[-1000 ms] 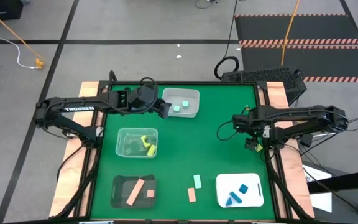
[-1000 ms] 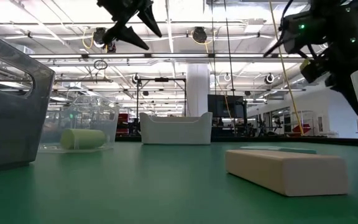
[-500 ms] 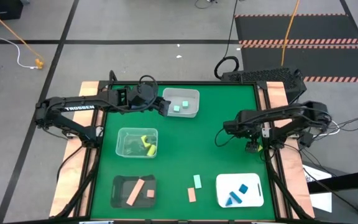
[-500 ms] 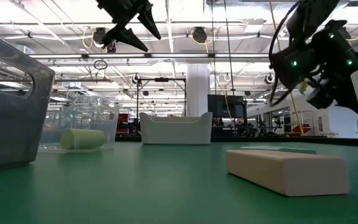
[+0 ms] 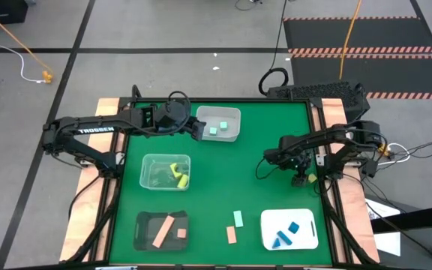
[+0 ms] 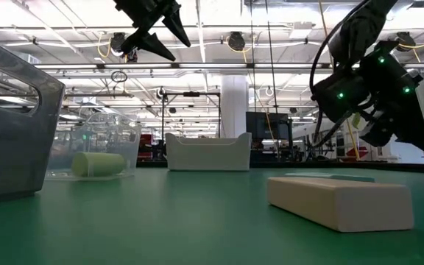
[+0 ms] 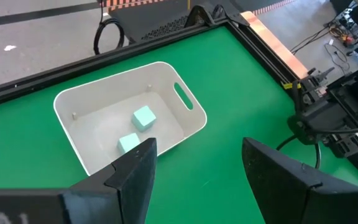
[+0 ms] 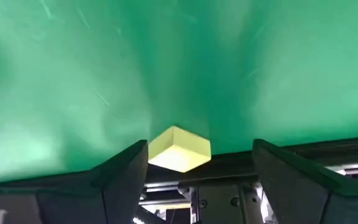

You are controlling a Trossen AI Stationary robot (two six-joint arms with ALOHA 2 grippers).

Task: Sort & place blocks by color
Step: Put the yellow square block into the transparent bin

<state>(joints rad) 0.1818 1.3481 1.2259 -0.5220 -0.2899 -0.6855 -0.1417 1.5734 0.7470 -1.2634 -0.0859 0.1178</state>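
Note:
A yellow block (image 8: 178, 149) lies on the green mat by the table's right edge; it also shows in the high view (image 5: 311, 178). My right gripper (image 8: 191, 163) is open just above the mat, one finger on either side of the block without touching it. My left gripper (image 7: 194, 163) is open and empty, high beside the white bin (image 5: 235, 135) that holds two mint cubes (image 7: 137, 127). A mint bar (image 5: 238, 218) and a tan-pink bar (image 5: 232, 234) lie flat on the mat near the front.
A clear bin (image 5: 150, 180) at mid left holds yellow blocks. A dark tray (image 5: 142, 232) at front left holds tan-pink blocks. A white tray (image 5: 310, 238) at front right holds blue blocks. The table's raised frame (image 8: 229, 168) runs right behind the yellow block.
My right gripper has come down toward the mat at the table's right edge, over the yellow block, while its arm folded back. The block has stayed where it was.

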